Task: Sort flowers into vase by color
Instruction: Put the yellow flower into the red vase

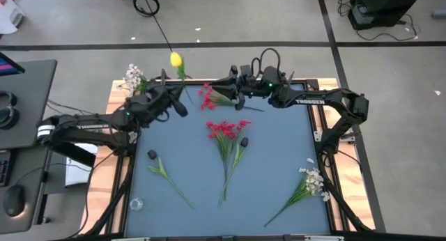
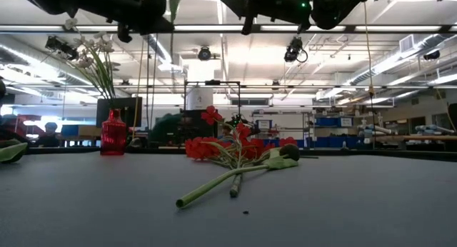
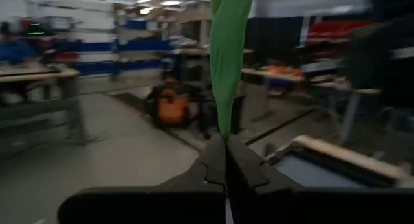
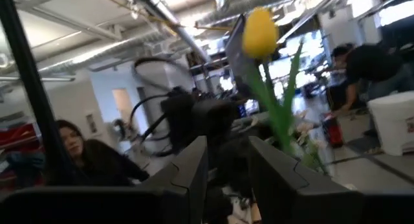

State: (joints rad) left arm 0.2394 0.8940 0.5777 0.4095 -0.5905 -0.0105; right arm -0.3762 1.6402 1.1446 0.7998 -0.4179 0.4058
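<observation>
Grey concrete floor [image 1: 230,18] with dark seams and loose cables [image 1: 150,8]. A side desk [image 1: 24,102] stands left of the tabletop [image 1: 279,150], which has a blue-grey surface and wooden edging. Beyond: open workshop, fluorescent ceiling lights [image 2: 214,27], exposed pipes [image 4: 174,23], benches [image 3: 39,78], blue shelving [image 2: 335,122]. People [image 4: 84,159] are present in the background.

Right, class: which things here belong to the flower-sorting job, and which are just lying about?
Job: yellow flower in shut left hand; open right hand nearby; red flowers; white flowers; red vase.
Lying about: headphones and mouse on side desk; looped cable.
</observation>
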